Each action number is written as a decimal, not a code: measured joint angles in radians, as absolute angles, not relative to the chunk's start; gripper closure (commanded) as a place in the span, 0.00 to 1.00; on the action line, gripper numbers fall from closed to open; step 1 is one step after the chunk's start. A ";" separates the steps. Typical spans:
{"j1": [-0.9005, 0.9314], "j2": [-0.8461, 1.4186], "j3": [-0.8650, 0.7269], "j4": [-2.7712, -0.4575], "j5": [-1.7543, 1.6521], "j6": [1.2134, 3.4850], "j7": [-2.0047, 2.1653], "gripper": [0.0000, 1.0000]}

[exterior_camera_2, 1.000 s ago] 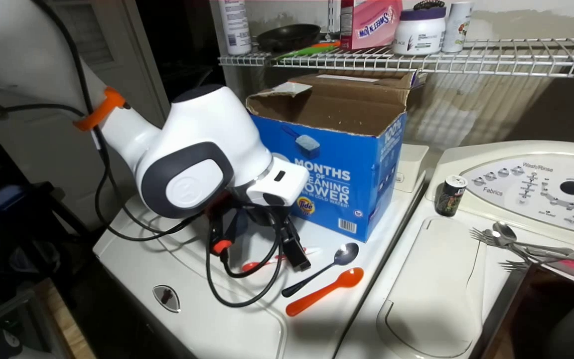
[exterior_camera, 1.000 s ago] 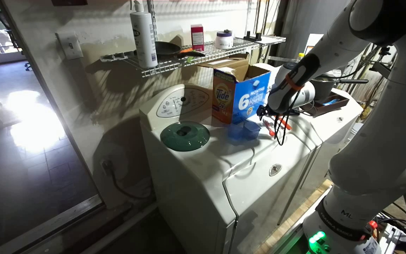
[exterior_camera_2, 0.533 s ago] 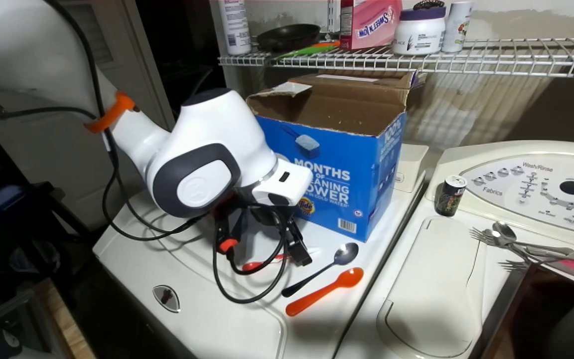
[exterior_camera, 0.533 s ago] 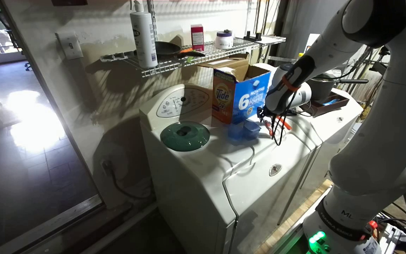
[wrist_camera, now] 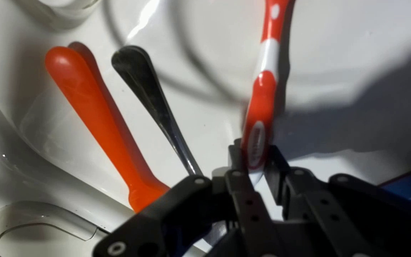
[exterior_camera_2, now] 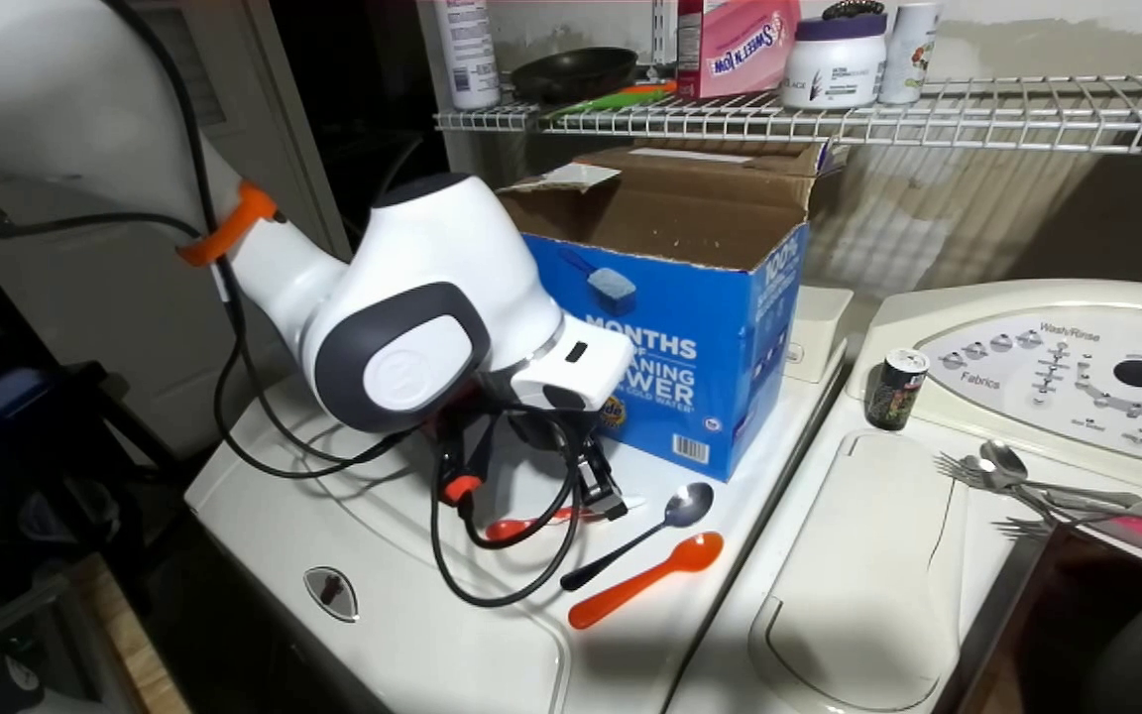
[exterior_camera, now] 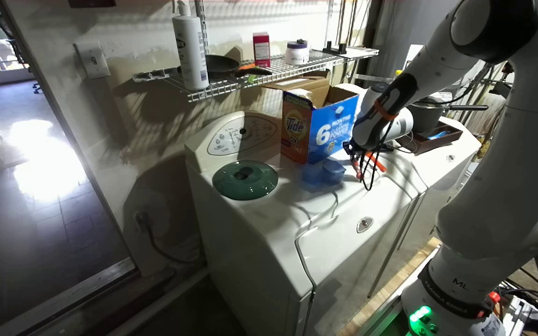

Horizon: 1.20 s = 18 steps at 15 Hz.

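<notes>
In the wrist view my gripper (wrist_camera: 254, 155) has its fingers drawn together on the end of a slim red-and-white utensil (wrist_camera: 267, 57), near its white oval label. The utensil's far end runs out of that picture. In an exterior view its red end (exterior_camera_2: 507, 530) shows behind the hanging cable, while the fingers partly cover the rest. Left of the jaws in the wrist view, a dark metal spoon (wrist_camera: 152, 92) and an orange spoon (wrist_camera: 95, 107) lie on the white machine top (wrist_camera: 334, 46). Both spoons also lie uncovered in an exterior view.
A large blue Tide box (exterior_camera_2: 670, 347) stands close behind the gripper. Beside it are a clear blue container (exterior_camera: 329, 171) and a green lid (exterior_camera: 245, 179). A wire shelf (exterior_camera_2: 1027, 109) runs above. On the neighbouring machine are a small can (exterior_camera_2: 896, 389) and several forks and spoons (exterior_camera_2: 1017, 481).
The fingers have come together on the red-and-white utensil. The hand has shifted a little toward the Tide box, and the utensil's red end has moved slightly. The two loose spoons stay put.
</notes>
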<state>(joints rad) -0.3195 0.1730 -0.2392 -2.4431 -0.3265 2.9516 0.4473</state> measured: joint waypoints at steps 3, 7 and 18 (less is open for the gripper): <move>-0.318 0.167 -0.257 -2.432 -0.334 2.932 0.456 0.95; -0.296 0.109 -0.303 -2.412 -0.426 2.878 0.516 0.95; -0.316 -0.223 -0.228 -2.332 -0.777 2.546 0.866 0.95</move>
<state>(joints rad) -0.3157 -0.2234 -0.2276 -2.3316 -0.7766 2.5461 0.8664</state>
